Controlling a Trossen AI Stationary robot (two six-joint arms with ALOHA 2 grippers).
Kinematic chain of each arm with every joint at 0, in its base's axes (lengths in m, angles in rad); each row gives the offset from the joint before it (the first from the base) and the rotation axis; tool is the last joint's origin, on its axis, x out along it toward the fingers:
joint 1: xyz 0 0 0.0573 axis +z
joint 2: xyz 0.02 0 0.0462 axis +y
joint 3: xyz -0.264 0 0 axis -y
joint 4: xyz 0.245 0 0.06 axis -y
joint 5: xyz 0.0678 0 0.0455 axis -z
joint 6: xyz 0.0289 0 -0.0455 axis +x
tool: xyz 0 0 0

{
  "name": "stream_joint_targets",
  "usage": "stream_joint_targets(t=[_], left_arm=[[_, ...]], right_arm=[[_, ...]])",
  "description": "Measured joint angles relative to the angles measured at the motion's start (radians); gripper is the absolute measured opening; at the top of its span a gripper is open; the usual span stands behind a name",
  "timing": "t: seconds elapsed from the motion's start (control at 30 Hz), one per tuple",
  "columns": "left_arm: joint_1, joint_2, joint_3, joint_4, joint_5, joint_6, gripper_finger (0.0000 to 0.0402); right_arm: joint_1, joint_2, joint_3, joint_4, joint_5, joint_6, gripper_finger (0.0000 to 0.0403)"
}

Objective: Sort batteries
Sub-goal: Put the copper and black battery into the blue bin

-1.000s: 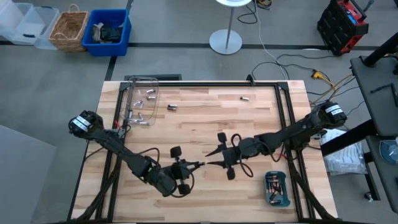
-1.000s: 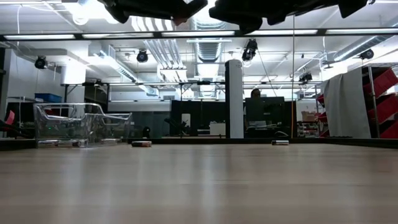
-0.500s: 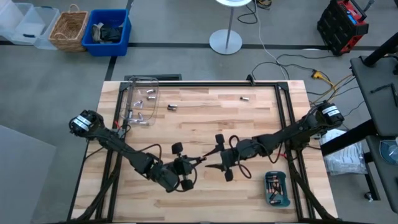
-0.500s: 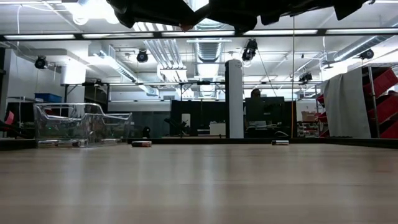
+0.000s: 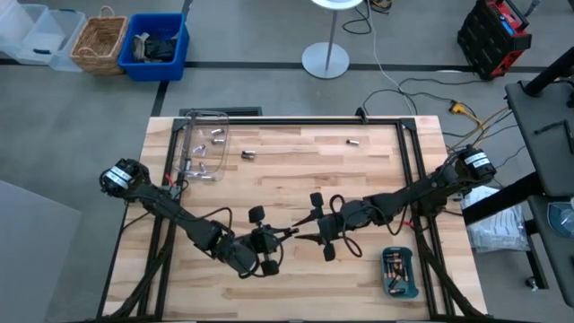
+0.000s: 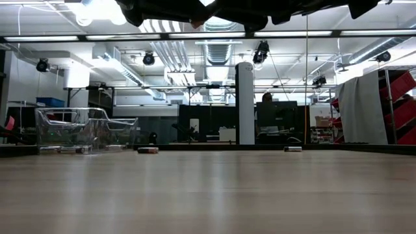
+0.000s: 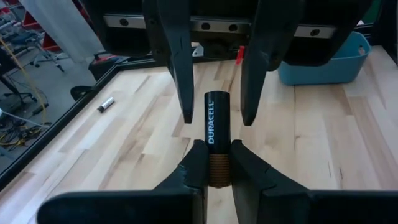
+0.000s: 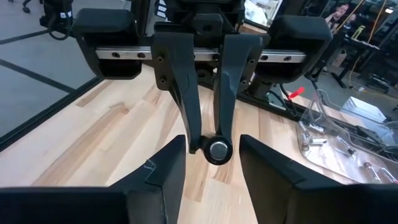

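Note:
A black and copper battery [image 7: 216,124] is held above the table's near middle by my left gripper [image 7: 217,147], which is shut on it. Its black end points at my right gripper [image 8: 212,142], which is open, one finger on either side of that end without touching. In the high view the left gripper [image 5: 283,234] and the right gripper [image 5: 304,230] meet tip to tip. Two loose batteries [image 5: 248,155] [image 5: 353,140] lie on their sides on the far part of the table. My left gripper pinches the battery's ribbed copper end [image 7: 217,169] between its two fingertips. The fingers lie level, along the battery, and point toward the table's right. The battery sticks out level past the fingertips, its black end [image 8: 219,150] free and clear of the table.
A clear plastic box [image 5: 202,152] with a few batteries stands at the far left. A teal tray [image 5: 400,272] holding batteries sits at the near right. The wooden tabletop [image 5: 269,188] between them holds two loose batteries. Bins and a basket [image 5: 99,40] stand on the floor beyond.
My right gripper has crept toward the table's left, toward the left gripper, and my left gripper has edged toward the far edge with the battery. The two grippers stand closer tip to tip than before.

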Motion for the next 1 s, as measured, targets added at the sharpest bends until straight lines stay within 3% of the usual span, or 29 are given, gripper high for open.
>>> stream_joint_targets(t=[0.87,1.0], left_arm=[[0.0,0.0,0.0,-0.002,-0.005,-0.002,0.0021],[0.0,0.0,0.0,0.001,-0.008,-0.026,0.0066]], right_arm=[[-0.007,0.0,0.0,0.0,0.001,0.005,0.0053],[-0.007,0.0,0.0,0.0,0.001,0.004,0.0045]])
